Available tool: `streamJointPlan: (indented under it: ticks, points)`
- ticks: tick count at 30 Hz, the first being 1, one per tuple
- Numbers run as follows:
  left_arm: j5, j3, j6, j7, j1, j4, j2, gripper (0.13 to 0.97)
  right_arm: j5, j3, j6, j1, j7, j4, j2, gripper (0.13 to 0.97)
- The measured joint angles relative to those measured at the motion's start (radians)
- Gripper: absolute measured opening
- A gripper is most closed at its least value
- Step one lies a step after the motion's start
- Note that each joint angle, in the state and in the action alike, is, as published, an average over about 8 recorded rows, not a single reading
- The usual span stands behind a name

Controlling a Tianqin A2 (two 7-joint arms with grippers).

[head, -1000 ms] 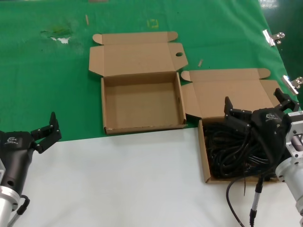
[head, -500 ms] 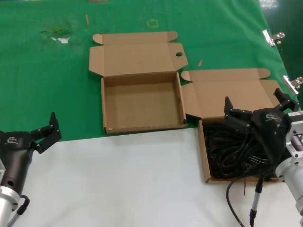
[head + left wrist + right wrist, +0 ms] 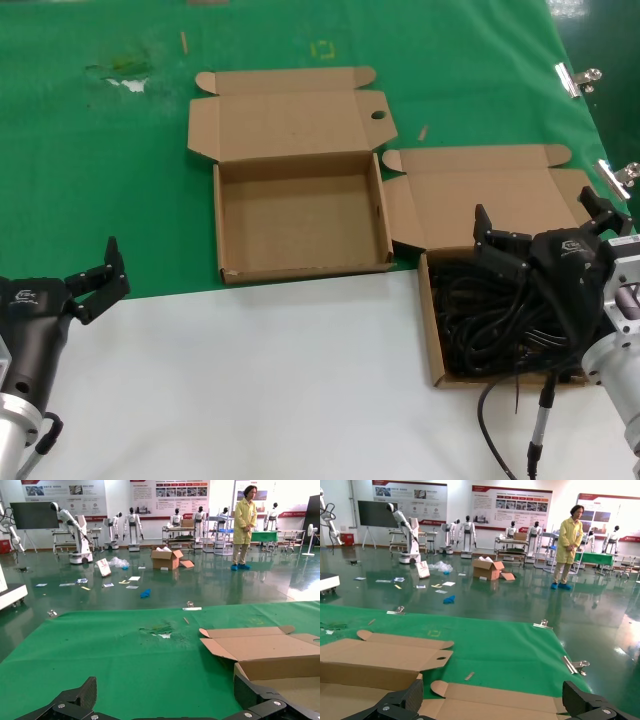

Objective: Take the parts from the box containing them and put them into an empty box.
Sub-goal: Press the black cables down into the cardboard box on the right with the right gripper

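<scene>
Head view tells me the job has barely begun: the power cables (image 3: 495, 320) all lie tangled in the box on the right (image 3: 432, 330), at the near edge of the green cloth (image 3: 100, 150), while the empty box (image 3: 300, 215) left of it and farther back holds nothing. My right gripper (image 3: 545, 225) hangs over the cable box with fingers spread wide, holding nothing. My left gripper (image 3: 95, 275) is parked at the near left over the white tabletop (image 3: 260, 380), fingers also apart and empty. By my reckoning every bundle is left to move; the first pick is not yet made.
</scene>
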Motion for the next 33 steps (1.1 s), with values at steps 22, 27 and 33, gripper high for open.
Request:
streamJointPlan:
  ticks: [22, 27, 33]
  points:
    - [0.0, 0.0, 0.0, 0.0, 0.0, 0.0, 0.0, 0.83, 0.0, 0.0, 0.0, 0.0, 0.0, 0.0, 0.0, 0.966]
    - [0.0, 0.0, 0.0, 0.0, 0.0, 0.0, 0.0, 0.747, 0.0, 0.0, 0.0, 0.0, 0.0, 0.0, 0.0, 0.966]
    - [0.0, 0.0, 0.0, 0.0, 0.0, 0.0, 0.0, 0.663, 0.002, -0.01, 0.006, 0.002, 0.002, 0.002, 0.006, 0.966]
